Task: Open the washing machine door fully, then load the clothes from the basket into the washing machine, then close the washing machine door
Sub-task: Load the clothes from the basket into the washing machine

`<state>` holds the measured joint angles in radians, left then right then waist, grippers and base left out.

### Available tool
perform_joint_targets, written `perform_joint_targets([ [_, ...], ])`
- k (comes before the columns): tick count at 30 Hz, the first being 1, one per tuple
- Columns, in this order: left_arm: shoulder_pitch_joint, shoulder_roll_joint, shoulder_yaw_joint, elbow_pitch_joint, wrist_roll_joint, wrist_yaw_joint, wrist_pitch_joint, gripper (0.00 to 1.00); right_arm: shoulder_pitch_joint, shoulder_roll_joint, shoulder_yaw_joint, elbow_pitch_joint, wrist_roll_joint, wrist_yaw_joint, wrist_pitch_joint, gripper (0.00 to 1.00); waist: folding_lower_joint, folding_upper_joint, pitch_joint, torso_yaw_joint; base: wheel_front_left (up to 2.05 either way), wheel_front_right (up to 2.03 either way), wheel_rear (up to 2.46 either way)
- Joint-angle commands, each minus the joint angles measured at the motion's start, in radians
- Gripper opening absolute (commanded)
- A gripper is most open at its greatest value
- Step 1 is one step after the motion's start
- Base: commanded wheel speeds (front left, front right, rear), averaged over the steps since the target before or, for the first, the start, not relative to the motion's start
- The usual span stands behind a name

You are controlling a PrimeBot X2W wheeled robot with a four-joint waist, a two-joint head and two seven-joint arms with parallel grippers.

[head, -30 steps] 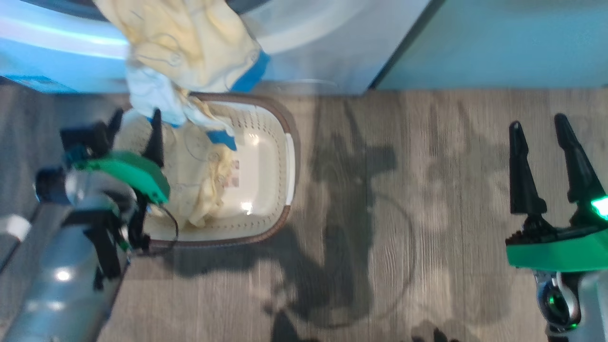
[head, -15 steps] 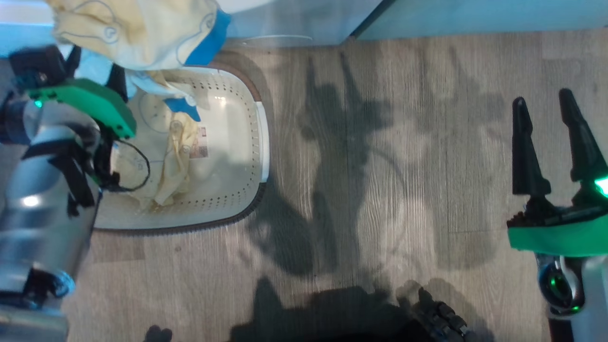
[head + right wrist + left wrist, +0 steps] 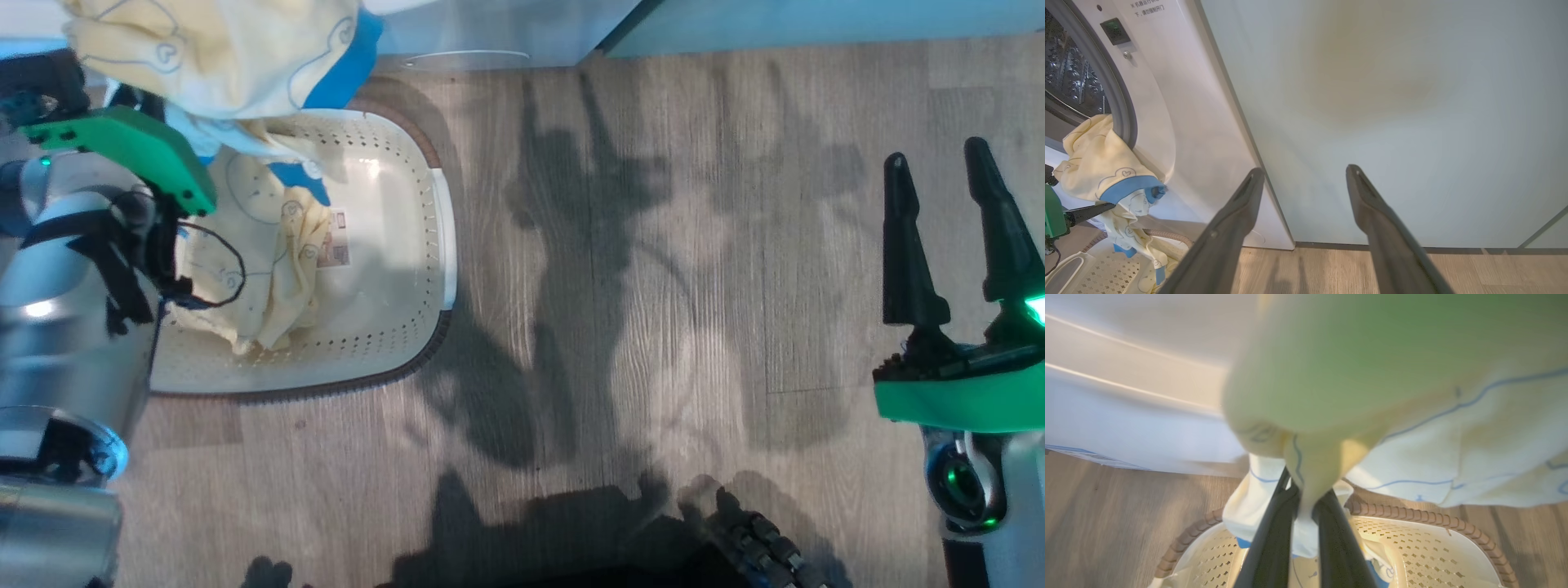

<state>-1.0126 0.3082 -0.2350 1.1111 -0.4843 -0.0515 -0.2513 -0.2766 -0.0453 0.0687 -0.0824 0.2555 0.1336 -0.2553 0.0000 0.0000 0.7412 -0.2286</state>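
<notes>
Yellow clothes [image 3: 261,269], head view, lie in the basket [image 3: 392,359] at far left. Left wrist view: left gripper [image 3: 1306,494] clamps a fold of them, ready for lifting. Right wrist view: right gripper [image 3: 1304,169] spread and empty; one garment [image 3: 1098,163] hangs from the washing machine [image 3: 1167,102].

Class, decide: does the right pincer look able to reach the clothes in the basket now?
Probably not from there: the right pincer hangs open well aside from the basket, floor stretching between.
</notes>
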Motion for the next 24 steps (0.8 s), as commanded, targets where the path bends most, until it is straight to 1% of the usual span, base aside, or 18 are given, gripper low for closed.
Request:
perform_joint_targets([
  [1,-0.008,0.037,0.01,-0.01,0.003,-0.004,-0.008,0.0,0.005,-0.005,0.014,-0.029,0.008,-0.003,-0.006,1.0,0.0,0.0,-0.002,0.003,0.0,0.0,0.0],
  [4,-0.014,0.022,-0.01,-0.009,0.003,-0.038,-0.006,0.0,0.009,-0.005,0.007,-0.029,0.005,-0.003,-0.006,1.0,0.0,0.0,-0.008,0.015,0.0,0.0,0.0],
  [7,-0.016,0.012,-0.035,-0.017,0.001,-0.061,0.007,0.0,0.015,-0.005,-0.001,-0.029,-0.001,-0.003,-0.006,1.0,0.0,0.0,-0.018,0.032,0.0,0.0,0.0],
  [13,-0.011,0.014,-0.084,-0.073,-0.019,-0.077,0.067,0.0,0.023,-0.005,-0.013,-0.025,-0.01,-0.003,-0.006,1.0,0.0,0.0,-0.043,0.065,0.0,0.0,0.0],
  [16,0.007,0.011,-0.124,-0.157,-0.063,-0.079,0.124,0.0,0.027,-0.005,-0.017,-0.024,-0.013,-0.003,-0.006,1.0,0.0,0.0,-0.057,0.077,0.0,0.0,0.0],
  [19,0.036,0.038,-0.171,-0.286,-0.141,-0.079,0.2,0.0,0.032,-0.005,-0.021,-0.019,0.001,-0.003,-0.006,1.0,0.0,0.0,-0.072,0.089,0.0,0.0,0.0],
  [23,0.076,0.112,-0.207,-0.465,-0.232,-0.079,0.299,0.0,0.038,-0.005,-0.023,-0.01,0.002,-0.003,-0.006,1.0,0.0,0.0,-0.097,0.096,0.0,0.0,0.0],
  [24,0.085,0.137,-0.211,-0.502,-0.237,-0.079,0.32,0.0,0.041,-0.005,-0.022,-0.009,0.003,-0.003,-0.006,1.0,0.0,0.0,-0.105,0.096,0.0,0.0,0.0],
])
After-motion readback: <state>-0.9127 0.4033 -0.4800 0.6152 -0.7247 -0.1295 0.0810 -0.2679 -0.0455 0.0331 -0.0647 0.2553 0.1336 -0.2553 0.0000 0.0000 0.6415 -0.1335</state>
